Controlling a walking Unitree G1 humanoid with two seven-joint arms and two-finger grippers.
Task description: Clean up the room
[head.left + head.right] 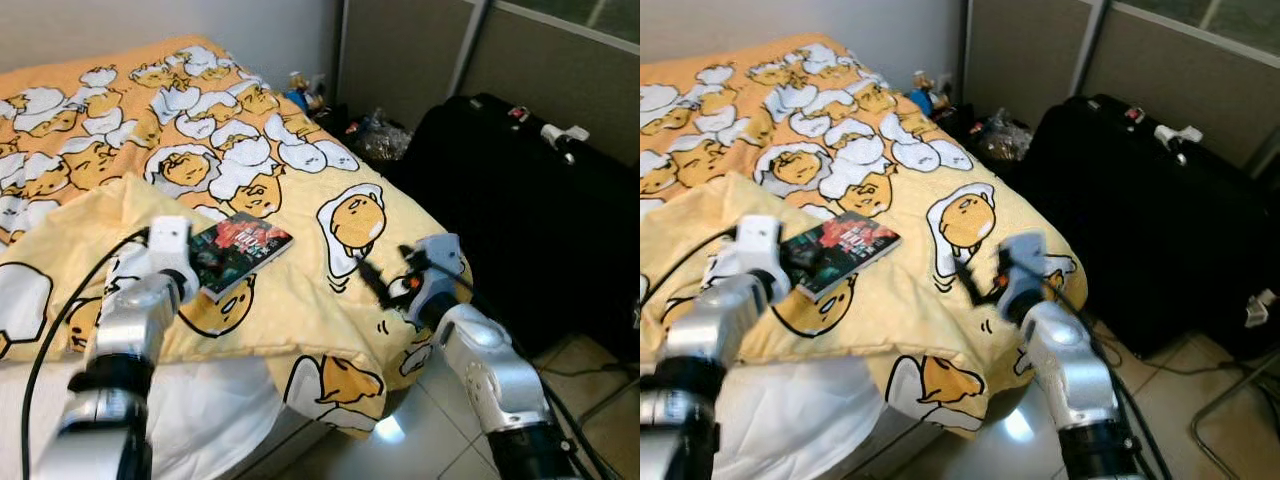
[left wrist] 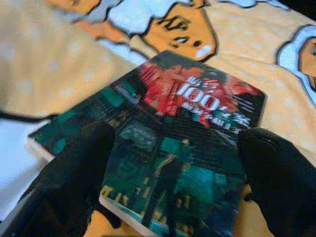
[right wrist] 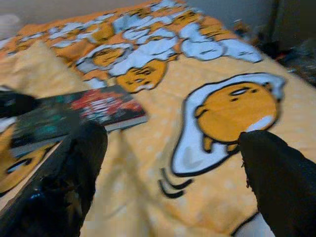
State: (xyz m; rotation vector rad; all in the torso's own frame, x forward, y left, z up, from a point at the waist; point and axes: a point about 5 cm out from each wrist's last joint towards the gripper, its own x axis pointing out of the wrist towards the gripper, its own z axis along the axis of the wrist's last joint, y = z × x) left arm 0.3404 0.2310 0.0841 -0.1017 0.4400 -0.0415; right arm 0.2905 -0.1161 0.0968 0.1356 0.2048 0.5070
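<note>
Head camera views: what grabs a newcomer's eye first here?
The yellow cartoon-egg duvet covering the bed, with a dark-covered book lying on it. The left gripper hangs open right over the book; the right gripper is open above the duvet's edge. A black suitcase stands beside the bed.

Home bedroom, bed (image 1: 300, 300), suitcase (image 1: 520, 190)

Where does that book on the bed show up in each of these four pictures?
Left eye view: book lies left of centre on the yellow bedspread, at the left gripper.
Right eye view: left of centre.
Left wrist view: centre, between the open black fingers.
Right wrist view: left of middle.
Shared landmark: the egg cartoon beside the book.
</note>
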